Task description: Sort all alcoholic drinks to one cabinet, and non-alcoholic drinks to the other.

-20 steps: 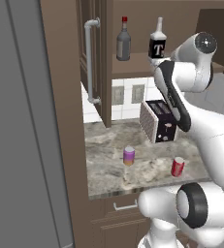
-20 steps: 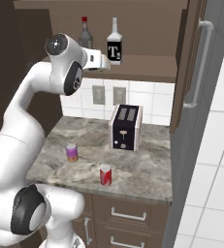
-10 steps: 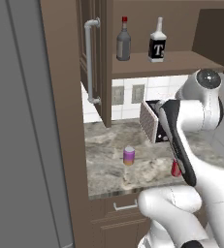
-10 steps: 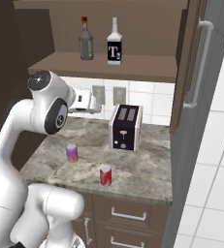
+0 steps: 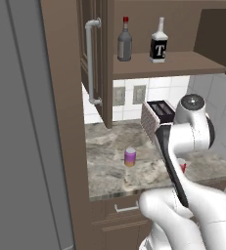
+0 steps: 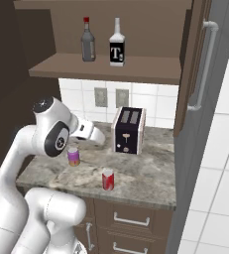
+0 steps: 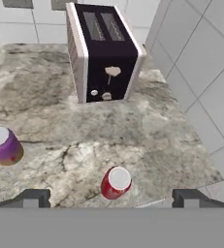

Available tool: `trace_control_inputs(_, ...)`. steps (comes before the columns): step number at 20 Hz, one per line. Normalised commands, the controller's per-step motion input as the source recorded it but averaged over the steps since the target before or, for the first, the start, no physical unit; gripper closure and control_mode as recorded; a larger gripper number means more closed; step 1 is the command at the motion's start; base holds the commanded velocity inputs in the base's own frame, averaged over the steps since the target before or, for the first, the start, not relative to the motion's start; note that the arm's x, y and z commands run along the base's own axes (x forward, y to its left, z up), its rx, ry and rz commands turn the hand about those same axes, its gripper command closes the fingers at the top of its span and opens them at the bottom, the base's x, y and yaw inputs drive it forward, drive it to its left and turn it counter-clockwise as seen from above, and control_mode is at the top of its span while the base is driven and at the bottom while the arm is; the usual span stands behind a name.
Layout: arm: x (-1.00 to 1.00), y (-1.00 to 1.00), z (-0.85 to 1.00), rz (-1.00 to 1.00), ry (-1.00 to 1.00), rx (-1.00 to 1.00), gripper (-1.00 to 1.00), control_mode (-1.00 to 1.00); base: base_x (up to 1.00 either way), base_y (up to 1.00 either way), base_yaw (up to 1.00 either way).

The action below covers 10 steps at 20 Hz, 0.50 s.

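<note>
While the end effector [image 7: 111, 196] hovers with jaws apart, treat the red can [image 7: 115, 182] on the tabletop [image 7: 147, 140] as light, rigid, smooth and tippable; grip its cylindrical wall mid-height.

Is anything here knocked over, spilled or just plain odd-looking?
Nothing stands out. Both bottles, the red-capped one and the black-labelled one, stand upright on the cabinet shelf. The purple can and red can stand upright on the counter near the toaster, with no spill.
</note>
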Motion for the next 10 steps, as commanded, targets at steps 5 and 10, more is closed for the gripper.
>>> trace_control_inputs(5, -0.02, -0.27, -0.67, -0.04, 0.18, 0.05, -1.0, -1.0, 0.0, 0.0, 0.0)
trace_control_inputs(10, -0.12, -0.18, -0.74, 0.0, 0.16, 0.05, -1.0, -1.0, 0.0, 0.0, 0.0)
